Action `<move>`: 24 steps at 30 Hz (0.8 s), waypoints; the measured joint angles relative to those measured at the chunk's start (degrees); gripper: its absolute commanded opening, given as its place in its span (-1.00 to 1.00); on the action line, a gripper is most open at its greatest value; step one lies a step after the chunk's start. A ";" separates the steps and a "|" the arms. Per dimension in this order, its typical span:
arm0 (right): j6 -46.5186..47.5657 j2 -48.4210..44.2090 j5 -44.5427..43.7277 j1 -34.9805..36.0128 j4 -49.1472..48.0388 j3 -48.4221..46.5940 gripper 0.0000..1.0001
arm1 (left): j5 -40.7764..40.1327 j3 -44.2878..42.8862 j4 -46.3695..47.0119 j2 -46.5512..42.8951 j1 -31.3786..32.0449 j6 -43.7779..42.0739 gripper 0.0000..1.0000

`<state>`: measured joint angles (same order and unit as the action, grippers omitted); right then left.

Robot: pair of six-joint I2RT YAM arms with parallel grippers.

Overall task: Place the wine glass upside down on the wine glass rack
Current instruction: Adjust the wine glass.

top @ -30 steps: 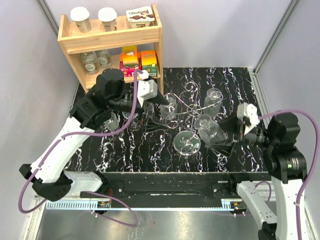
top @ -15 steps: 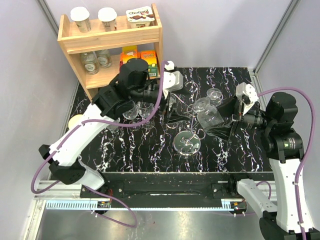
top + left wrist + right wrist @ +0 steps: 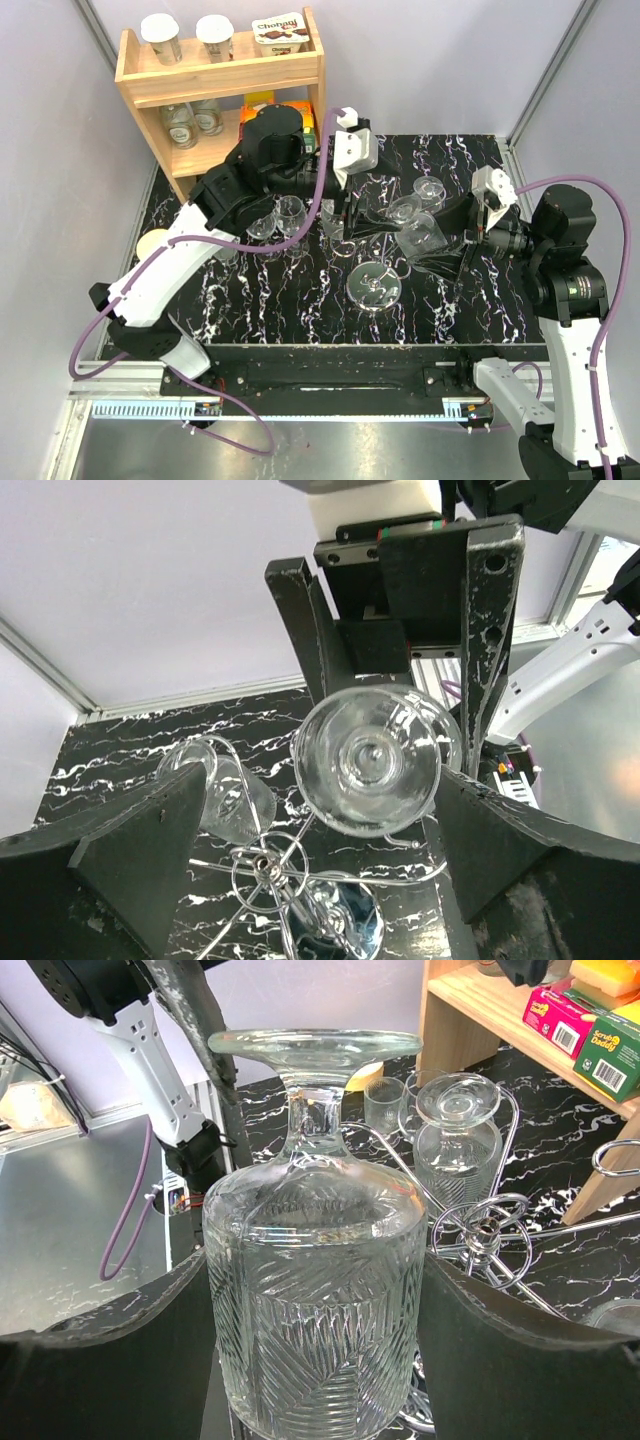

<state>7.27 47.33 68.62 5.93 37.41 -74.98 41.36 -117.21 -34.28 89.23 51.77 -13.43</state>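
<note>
My right gripper (image 3: 316,1360) is shut on a clear ribbed wine glass (image 3: 315,1290) and holds it upside down, foot up, beside the wine glass rack (image 3: 487,1230). In the top view the glass (image 3: 420,236) hangs at the right side of the silver wire rack (image 3: 372,218), above its shiny disc base (image 3: 375,286). My left gripper (image 3: 320,870) is open and empty, hovering over the rack hub (image 3: 262,866) with the held glass's foot (image 3: 368,760) just beyond it. In the top view the left gripper (image 3: 350,222) is at the rack's left side.
Other glasses hang upside down on the rack (image 3: 430,190) (image 3: 458,1140) (image 3: 225,795). Loose glasses (image 3: 275,218) stand on the black marbled table (image 3: 250,300) to the left. The wooden shelf (image 3: 225,70) with jars and boxes stands at the back left.
My left arm has swung right from the loose glasses to over the rack. My right arm has stayed nearly still.
</note>
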 measured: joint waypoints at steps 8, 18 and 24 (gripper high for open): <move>1.38 0.22 -0.04 0.07 1.44 0.00 -1.00 | -0.07 -2.47 0.96 2.51 1.51 0.22 0.98; 2.82 0.33 -0.72 0.09 2.36 0.00 -1.00 | -0.55 -6.27 0.81 5.55 2.36 0.66 0.98; 3.08 1.03 -4.22 0.20 3.15 -2.01 -1.00 | -2.64 -5.75 -0.85 0.59 0.24 0.28 0.98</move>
<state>10.35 48.36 64.40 6.13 40.56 -76.99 38.72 -122.96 -35.14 89.82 52.01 -13.15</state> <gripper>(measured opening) 0.742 0.988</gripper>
